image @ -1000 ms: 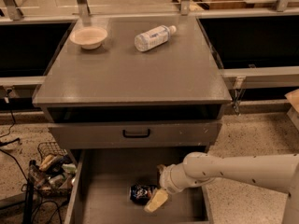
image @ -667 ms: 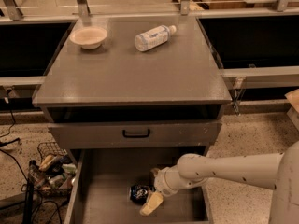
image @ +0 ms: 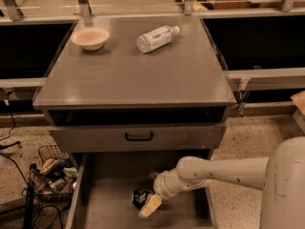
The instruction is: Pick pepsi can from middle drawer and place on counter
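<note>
The pepsi can [image: 140,196] lies on its side on the floor of the open middle drawer [image: 109,199], low in the view. My gripper [image: 149,205] reaches down into the drawer from the right on a white arm. Its pale fingers [image: 151,206] are right at the can's right side, partly over it. The counter [image: 138,68] is the flat grey top of the cabinet above.
A beige bowl [image: 90,36] and a clear plastic bottle [image: 156,37] lying on its side sit at the back of the counter. A shut drawer front with a black handle [image: 138,137] is above the open drawer. A wire basket of clutter [image: 51,173] stands on the floor at left.
My arm and gripper have moved left across the drawer, coming to the can's right side. The can has stayed in place.
</note>
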Robot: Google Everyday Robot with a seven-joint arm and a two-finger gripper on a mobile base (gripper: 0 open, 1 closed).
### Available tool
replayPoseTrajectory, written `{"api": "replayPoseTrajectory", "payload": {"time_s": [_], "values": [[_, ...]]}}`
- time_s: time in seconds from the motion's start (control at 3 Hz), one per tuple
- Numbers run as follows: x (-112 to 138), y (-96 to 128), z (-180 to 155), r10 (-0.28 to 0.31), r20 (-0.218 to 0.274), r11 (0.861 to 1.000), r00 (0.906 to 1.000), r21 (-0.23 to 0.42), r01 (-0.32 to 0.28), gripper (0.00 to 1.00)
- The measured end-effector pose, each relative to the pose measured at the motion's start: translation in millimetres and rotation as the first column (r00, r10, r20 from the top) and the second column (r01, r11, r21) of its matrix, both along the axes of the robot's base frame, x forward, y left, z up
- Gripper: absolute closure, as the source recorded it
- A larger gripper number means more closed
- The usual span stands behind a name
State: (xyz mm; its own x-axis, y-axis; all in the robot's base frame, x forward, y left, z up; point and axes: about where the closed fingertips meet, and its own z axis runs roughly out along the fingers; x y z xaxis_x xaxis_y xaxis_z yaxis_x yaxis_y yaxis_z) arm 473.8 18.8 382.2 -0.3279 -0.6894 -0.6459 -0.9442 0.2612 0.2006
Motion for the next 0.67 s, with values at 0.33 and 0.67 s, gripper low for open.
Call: {"api": "replayPoseTrajectory", "payload": {"time_s": [0.33, 0.67], "values": [[0.0, 0.0, 0.0, 0.0, 0.0, 1.0, 1.0, 0.0, 0.0, 0.0], [0.0, 0.0, 0.0, 0.0, 0.0, 1.0, 1.0, 0.0, 0.0, 0.18]]}}
